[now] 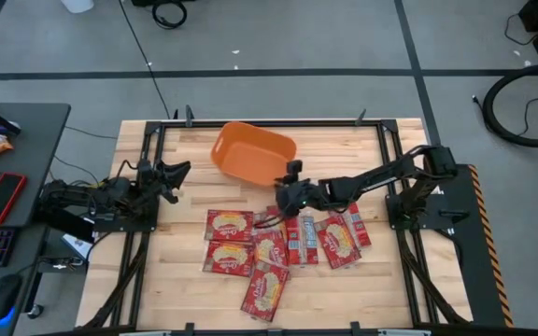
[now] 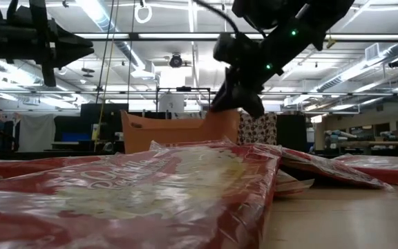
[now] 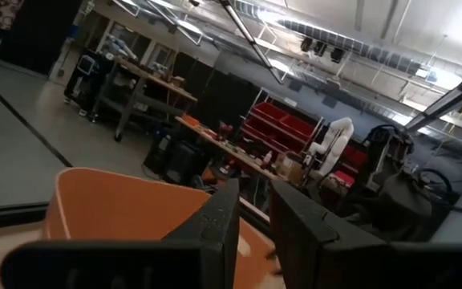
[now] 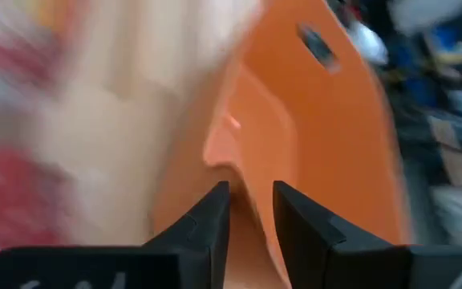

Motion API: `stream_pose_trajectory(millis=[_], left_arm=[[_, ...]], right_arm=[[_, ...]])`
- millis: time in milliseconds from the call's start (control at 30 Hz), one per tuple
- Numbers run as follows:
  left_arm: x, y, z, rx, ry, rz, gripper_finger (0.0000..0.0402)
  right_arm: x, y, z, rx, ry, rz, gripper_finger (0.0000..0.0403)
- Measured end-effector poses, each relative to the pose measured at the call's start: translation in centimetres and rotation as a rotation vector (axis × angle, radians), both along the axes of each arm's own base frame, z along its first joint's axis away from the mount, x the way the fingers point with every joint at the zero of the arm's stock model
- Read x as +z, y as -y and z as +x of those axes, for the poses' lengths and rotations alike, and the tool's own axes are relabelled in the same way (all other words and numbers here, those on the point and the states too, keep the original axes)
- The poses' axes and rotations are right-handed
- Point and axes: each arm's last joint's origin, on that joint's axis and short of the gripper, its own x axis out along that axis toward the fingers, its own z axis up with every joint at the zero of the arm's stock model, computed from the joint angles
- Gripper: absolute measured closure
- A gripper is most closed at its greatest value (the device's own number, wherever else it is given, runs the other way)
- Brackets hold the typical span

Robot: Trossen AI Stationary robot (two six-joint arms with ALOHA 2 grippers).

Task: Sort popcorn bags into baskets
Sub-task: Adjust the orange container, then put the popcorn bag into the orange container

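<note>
1. The surface is a light wooden slat tabletop [image 1: 176, 280] inside a black metal frame, standing on a grey floor with dark tape lines.
2. An orange plastic tub [image 1: 253, 151] with smooth walls and hand holes sits tilted near the far edge of the table, about mid-width. From the low view it's behind the pile and looks empty from above.
3. The flat red popcorn packets [image 1: 278, 247] with the yellow-cream popcorn print are all on the wood, bunched in a loose overlapping cluster in the middle, nearer than the tub. None are in the tub as far as I can see.
4. The right gripper [image 1: 286, 198] is stretched out over the far edge of the pile, just beside the tub's near wall. Its wrist view shows a narrow gap between the two dark fingers [image 4: 207, 225] and the tub's rim showing between them, so slightly parted, not holding anything.
5. The left gripper [image 1: 177, 174] hangs at the left side of the table, well apart from the packets, pointed toward the tub; fingers [image 3: 219, 229] a small gap apart, empty.
6. Room: a dark side desk [image 1: 26, 149] left of the table, shelving and red bins [image 3: 283, 128] across the hall, and long ceiling strip lights [image 2: 206, 36].
</note>
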Motion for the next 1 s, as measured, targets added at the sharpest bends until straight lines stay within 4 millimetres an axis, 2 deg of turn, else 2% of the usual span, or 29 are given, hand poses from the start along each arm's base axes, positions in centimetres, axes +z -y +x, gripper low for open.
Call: stream_pose_trajectory(millis=[233, 400, 533, 733, 867, 1000], left_arm=[[0.1, -0.1, -0.1, 0.043, -0.004, 0.018, 0.0328], [0.1, -0.1, -0.1, 0.065, -0.015, 0.021, 0.0328], [0.1, -0.1, -0.1, 0.066, -0.016, 0.023, 0.0328], [0.1, -0.2, -0.2, 0.089, -0.017, 0.015, 0.0328], [0.1, -0.2, -0.2, 0.088, -0.013, 0.009, 0.0328], [0.1, -0.2, -0.2, 0.087, -0.011, 0.006, 0.0328]], right_arm=[[0.5, 1.7, -1.5, -0.168, -0.118, -0.133, 0.0302], [1.6, 2.2, -2.1, -0.202, -0.107, -0.151, 0.0302], [2.9, 0.4, -2.5, -0.067, -0.07, -0.076, 0.0302], [2.9, -2.7, -3.3, 0.275, -0.132, 0.227, 0.0302], [3.2, -4.1, -3.1, 0.239, -0.259, 0.381, 0.0301], [3.5, -5.6, -2.5, 0.196, -0.417, 0.444, 0.03]])
